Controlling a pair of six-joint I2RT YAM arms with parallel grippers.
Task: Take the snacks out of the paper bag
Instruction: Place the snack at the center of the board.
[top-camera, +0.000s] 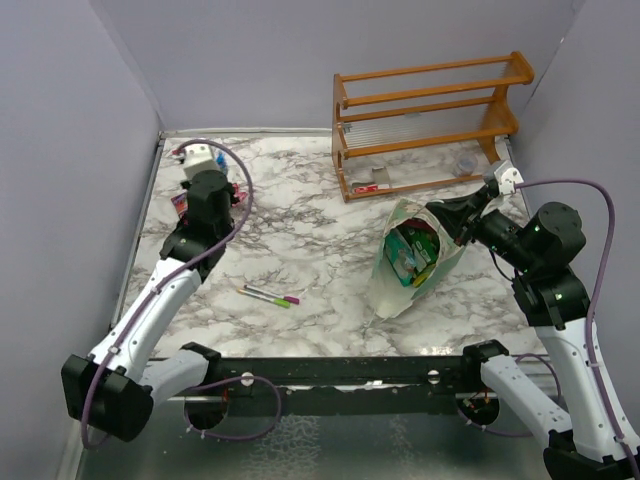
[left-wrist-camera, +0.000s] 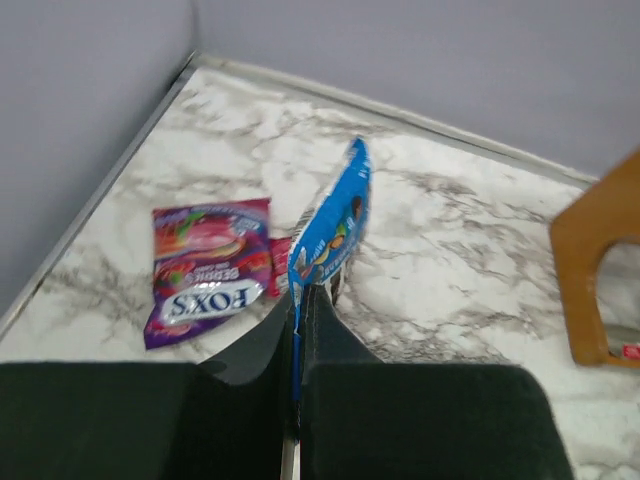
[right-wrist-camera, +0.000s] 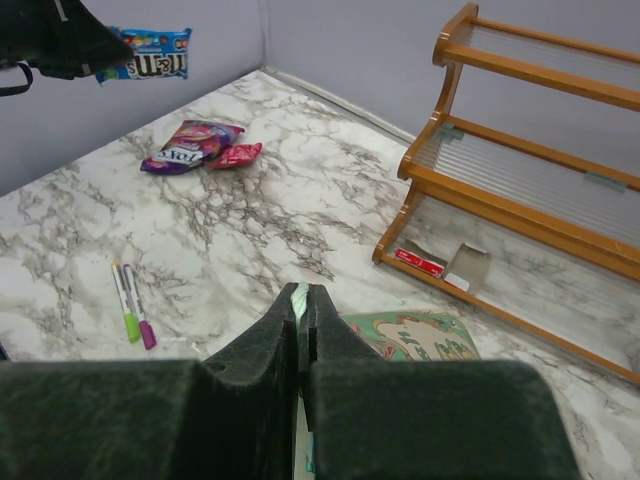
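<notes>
Marble worktop (top-camera: 300, 240) carries the pale green paper bag (top-camera: 395, 290), mouth open, snack packets (top-camera: 412, 255) inside. The right gripper (right-wrist-camera: 302, 295) has its jaws closed on the bag's rim. The left gripper (left-wrist-camera: 298, 300) has its jaws pinching a blue M&M's packet (left-wrist-camera: 335, 225) near the purple Fox's packet (left-wrist-camera: 205, 265).

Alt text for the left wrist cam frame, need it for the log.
The left end effector pinches a blue snack packet, held edge-on over the marble table. Beyond it, a purple packet and a small red packet lie flat near the left wall; the end of an orange rack shows at right.
</notes>
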